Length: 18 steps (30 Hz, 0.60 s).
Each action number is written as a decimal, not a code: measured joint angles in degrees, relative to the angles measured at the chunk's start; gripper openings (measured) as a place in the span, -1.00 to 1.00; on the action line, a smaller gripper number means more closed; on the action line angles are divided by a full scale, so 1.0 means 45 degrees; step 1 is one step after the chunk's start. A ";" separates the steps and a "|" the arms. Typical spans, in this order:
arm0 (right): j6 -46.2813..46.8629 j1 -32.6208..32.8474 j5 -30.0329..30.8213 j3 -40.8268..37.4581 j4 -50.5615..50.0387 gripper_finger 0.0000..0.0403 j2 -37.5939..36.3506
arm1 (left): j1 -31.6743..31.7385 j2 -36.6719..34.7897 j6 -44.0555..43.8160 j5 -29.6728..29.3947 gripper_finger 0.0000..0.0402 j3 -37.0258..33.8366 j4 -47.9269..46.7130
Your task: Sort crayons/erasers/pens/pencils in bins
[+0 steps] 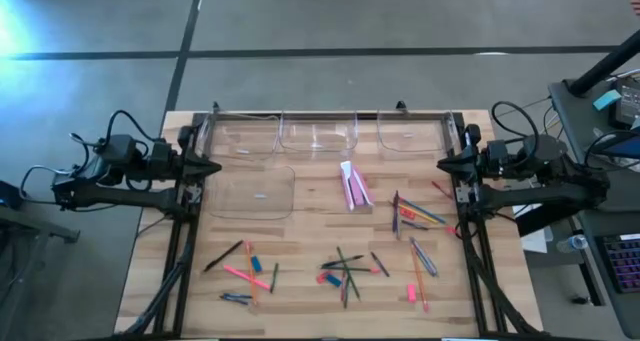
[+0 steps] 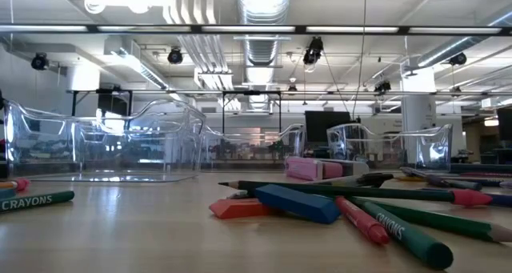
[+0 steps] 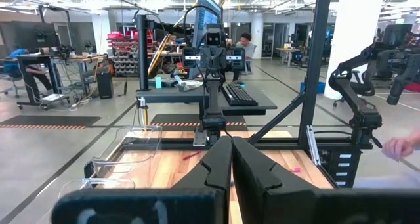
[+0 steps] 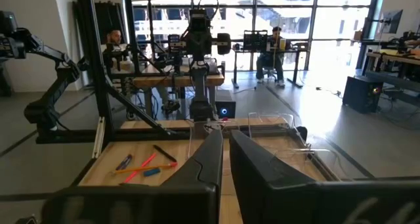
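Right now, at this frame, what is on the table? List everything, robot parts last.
bins: four, clear; three in a row along the far edge, one wider nearer on the left side.
stapler: one, pink and white, at table centre.
pink erasers: small, in the near half.
blue erasers: two, one in the near-centre pile, one at near left.
crayons, pens, pencils: many, mixed colours, scattered over the near half and right side.
left end effector: shut, parked at the left edge.
right end effector: shut, parked at the right edge.

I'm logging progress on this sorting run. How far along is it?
Nothing looks done: the four bins appear empty. Nothing is in hand: the left gripper and right gripper sit shut at the table's sides. All is left: erasers, pens, pencils and crayons lie scattered on the table.
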 joint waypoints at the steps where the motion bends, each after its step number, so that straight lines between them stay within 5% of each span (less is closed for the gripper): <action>1: 0.0000 -0.0002 -0.0001 -0.0002 0.0000 -0.89 0.0000 | 0.0000 0.0000 -0.0002 0.0000 -1.00 0.0000 0.0000; 18: 0.0000 0.0002 0.0000 -0.0005 0.0000 -0.89 0.0000 | -0.0010 0.0076 -0.0251 -0.0012 -1.00 -0.0005 0.1197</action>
